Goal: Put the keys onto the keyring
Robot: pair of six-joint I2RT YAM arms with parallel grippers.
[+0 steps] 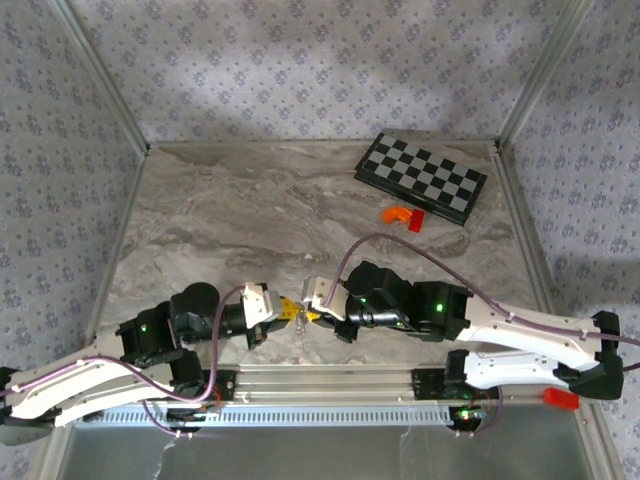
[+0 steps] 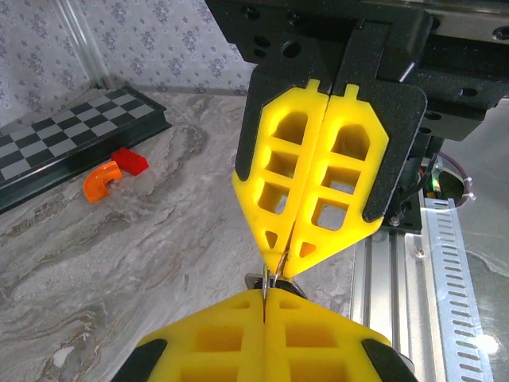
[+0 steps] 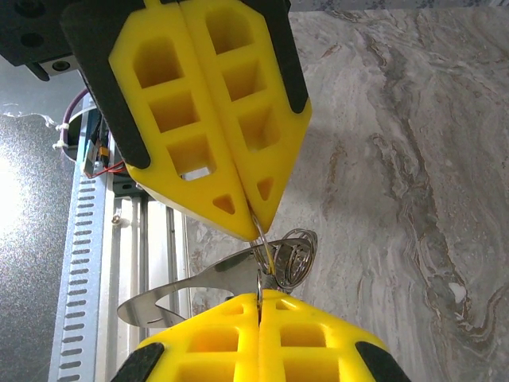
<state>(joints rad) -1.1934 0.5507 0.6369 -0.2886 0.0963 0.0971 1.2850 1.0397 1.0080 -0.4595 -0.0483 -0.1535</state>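
Note:
My two grippers meet tip to tip well above the near middle of the marble table [image 1: 250,210], the left gripper [image 1: 293,313] facing the right gripper [image 1: 308,316]. Both are shut. In the right wrist view a thin silvery wire of the keyring [image 3: 299,253] runs from the left gripper's tips [image 3: 253,225] down into my right gripper [image 3: 259,293], and coiled loops bunch just right of it. A flat silvery blade with a hooked cutout [image 3: 183,293] hangs off to the left. In the left wrist view a small dark and silvery piece [image 2: 280,282] sits behind my left gripper [image 2: 265,296]; I cannot tell whether it is the keys.
A folded chessboard [image 1: 421,177] lies at the back right, with an orange curved plastic piece [image 1: 397,213] and a red block [image 1: 415,222] in front of it. The aluminium rail [image 1: 330,380] carrying the arm bases runs along the near edge, just below the grippers.

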